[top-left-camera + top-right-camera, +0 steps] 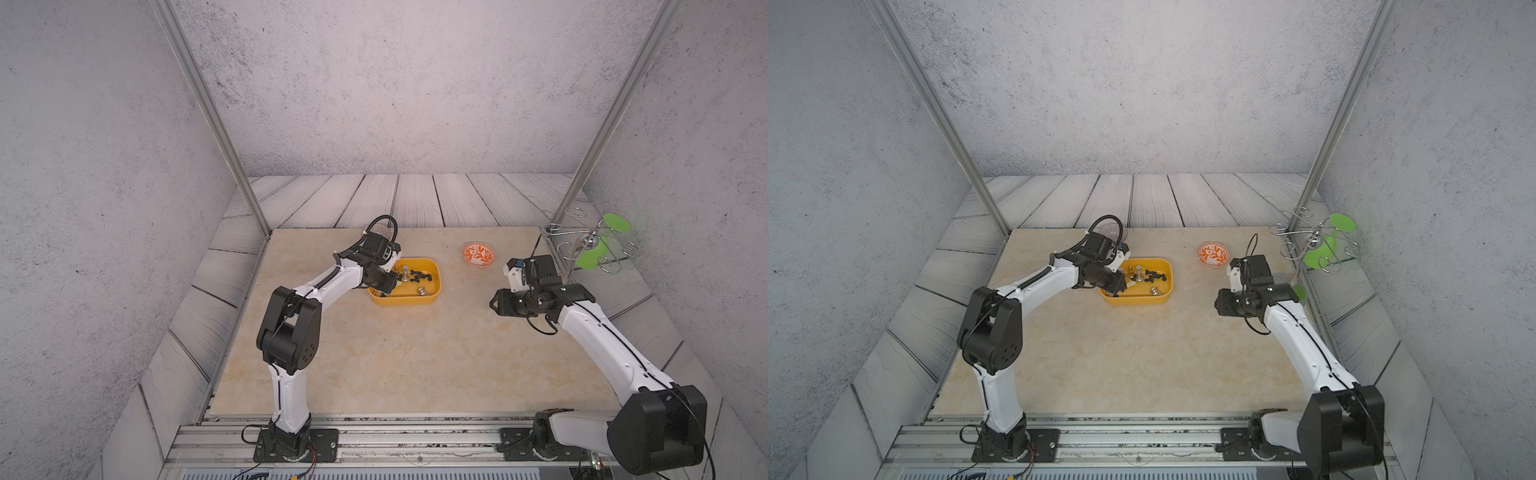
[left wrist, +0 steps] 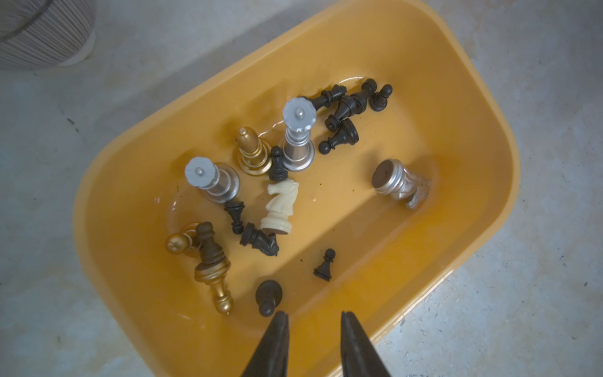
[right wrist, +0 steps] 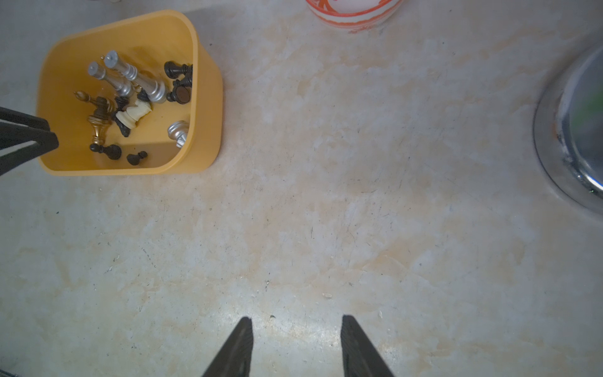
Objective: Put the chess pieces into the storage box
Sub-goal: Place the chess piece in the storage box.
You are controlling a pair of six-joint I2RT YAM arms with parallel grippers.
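All the chess pieces (image 2: 297,137) I can see lie in the storage box (image 2: 456,98) (likely finished), left gripper (image 2: 314,314) parted and empty above it, right gripper (image 3: 295,318) parted over bare table (image 3: 326,196).

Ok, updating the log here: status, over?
Left gripper open, empty, over storage box. Right gripper open, empty. Chess pieces in box; none visible on table.

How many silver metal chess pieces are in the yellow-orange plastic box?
3, in the yellow-orange plastic storage box. One tall silver piece stands beside a gold piece; a second tall silver piece stands nearby; a silver knight lies toppled, apart. None appears hidden.
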